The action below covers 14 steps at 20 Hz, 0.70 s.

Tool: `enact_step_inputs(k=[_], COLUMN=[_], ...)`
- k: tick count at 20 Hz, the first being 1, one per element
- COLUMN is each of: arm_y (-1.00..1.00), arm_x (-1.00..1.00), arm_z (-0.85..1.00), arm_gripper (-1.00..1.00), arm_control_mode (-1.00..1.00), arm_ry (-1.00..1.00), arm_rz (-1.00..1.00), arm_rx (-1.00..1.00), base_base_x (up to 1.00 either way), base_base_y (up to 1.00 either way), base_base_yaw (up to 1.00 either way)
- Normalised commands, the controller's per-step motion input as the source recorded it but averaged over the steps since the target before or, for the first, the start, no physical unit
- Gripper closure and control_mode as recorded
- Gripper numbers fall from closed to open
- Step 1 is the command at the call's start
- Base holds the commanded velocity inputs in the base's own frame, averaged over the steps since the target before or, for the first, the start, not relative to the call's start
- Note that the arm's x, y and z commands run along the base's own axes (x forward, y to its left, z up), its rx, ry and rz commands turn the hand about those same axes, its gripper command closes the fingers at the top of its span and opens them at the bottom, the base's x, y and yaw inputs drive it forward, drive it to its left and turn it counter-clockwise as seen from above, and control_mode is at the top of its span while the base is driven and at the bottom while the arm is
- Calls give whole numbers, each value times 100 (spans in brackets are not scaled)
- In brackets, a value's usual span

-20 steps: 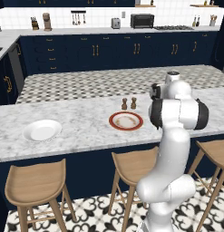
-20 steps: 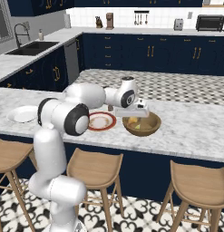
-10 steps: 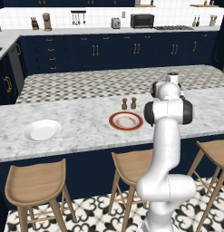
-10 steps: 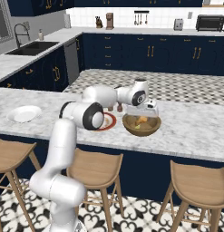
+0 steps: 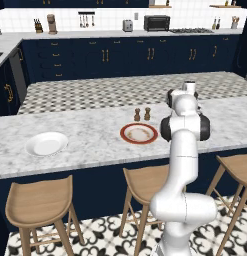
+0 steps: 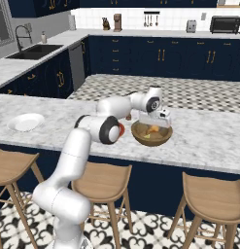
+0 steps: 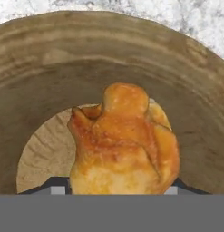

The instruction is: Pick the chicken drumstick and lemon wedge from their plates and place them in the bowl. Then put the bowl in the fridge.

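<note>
Gripper (image 6: 158, 122) fingers pinching chicken drumstick (image 7: 124, 140) inside wooden bowl (image 7: 36, 77); no readable writing.

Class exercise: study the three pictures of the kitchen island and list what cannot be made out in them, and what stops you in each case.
- Bowl: in the left base view the arm's white links stand in front of it.
- Gripper: the jaws show on both sides of the chicken drumstick in the hand view, but the right base view is too small to tell open from shut.
- Lemon wedge: the pale spot beside the drumstick in the bowl, right base view, is too small to name.
</note>
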Motion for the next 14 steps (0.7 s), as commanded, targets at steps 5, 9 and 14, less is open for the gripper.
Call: enact_step_inputs(k=[5, 9, 14], arm_y=[12, 27, 18], arm_x=[-25, -12, -54], arm_z=[-14, -37, 7], arm_gripper=[-100, -100, -100], arm_control_mode=[-100, -100, -100], arm_ry=[0, 0, 0], arm_rz=[-5, -1, 0], arm_rx=[0, 0, 0], base_base_x=[0, 0, 0], base_base_y=[0, 0, 0], base_base_yaw=[0, 0, 0])
